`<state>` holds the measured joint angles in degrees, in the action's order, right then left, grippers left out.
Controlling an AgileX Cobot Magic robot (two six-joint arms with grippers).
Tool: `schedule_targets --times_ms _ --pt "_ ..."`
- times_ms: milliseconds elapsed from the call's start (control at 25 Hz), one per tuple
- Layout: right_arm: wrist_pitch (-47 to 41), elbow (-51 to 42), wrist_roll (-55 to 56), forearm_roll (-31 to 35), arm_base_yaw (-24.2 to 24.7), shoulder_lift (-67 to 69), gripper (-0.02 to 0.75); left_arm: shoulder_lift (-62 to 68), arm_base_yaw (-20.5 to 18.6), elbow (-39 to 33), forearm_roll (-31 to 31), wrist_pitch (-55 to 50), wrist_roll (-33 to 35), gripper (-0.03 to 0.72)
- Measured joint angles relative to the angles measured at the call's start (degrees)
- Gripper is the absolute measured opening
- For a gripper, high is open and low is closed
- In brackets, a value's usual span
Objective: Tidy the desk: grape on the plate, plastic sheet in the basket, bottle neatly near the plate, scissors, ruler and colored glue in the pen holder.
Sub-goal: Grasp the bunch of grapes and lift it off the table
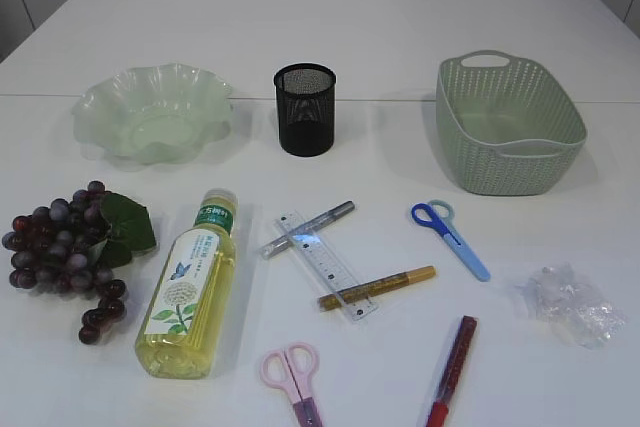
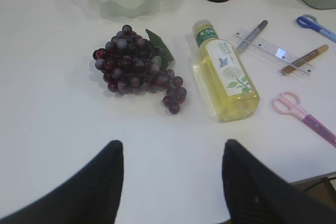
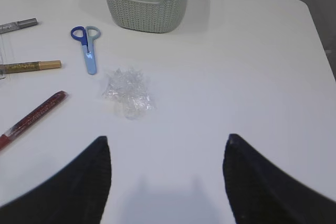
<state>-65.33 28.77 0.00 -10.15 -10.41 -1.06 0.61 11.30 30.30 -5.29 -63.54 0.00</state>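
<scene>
You have three holders at the back of the white bench [image 1: 400, 7]. The wavy green plate [image 1: 152, 112] on the left has nothing in it. The black mesh pen holder [image 1: 305, 109] in the middle looks bare inside, though you cannot see its bottom. The green basket [image 1: 507, 125] on the right has nothing in it either.

Everything else lies on the bench in front of them. The grape [image 1: 65, 252] bunch is just in front of the plate. The bottle [image 1: 190, 285] of yellow drink lies on its side right next to it. The clear ruler [image 1: 327, 264] has a silver glue pen [image 1: 308, 229] and a gold glue pen [image 1: 377, 287] lying across it. A red glue pen [image 1: 453, 369] and pink scissors [image 1: 293, 375] sit near the front edge. Blue scissors [image 1: 449, 237] lie in front of the basket. The crumpled plastic sheet [image 1: 572, 305] is at the far right.

Your left gripper [image 2: 170, 182] is partly open and holds nothing. Your right gripper [image 3: 168, 182] is spread wide, near the plastic sheet.
</scene>
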Motion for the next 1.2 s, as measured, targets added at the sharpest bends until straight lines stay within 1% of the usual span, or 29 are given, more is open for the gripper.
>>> schedule_targets --times_ms 840,960,1200 --pt "-0.11 0.0 0.0 0.0 0.0 0.0 0.522 1.04 0.0 0.0 -1.05 0.29 0.0 0.435" --pt "-0.11 0.0 0.0 0.0 0.0 0.0 0.522 5.89 0.0 2.26 -1.41 0.29 0.0 0.435" --pt "-0.11 0.0 0.0 0.0 0.0 0.0 0.522 19.72 0.0 8.39 0.46 0.82 0.0 0.435"
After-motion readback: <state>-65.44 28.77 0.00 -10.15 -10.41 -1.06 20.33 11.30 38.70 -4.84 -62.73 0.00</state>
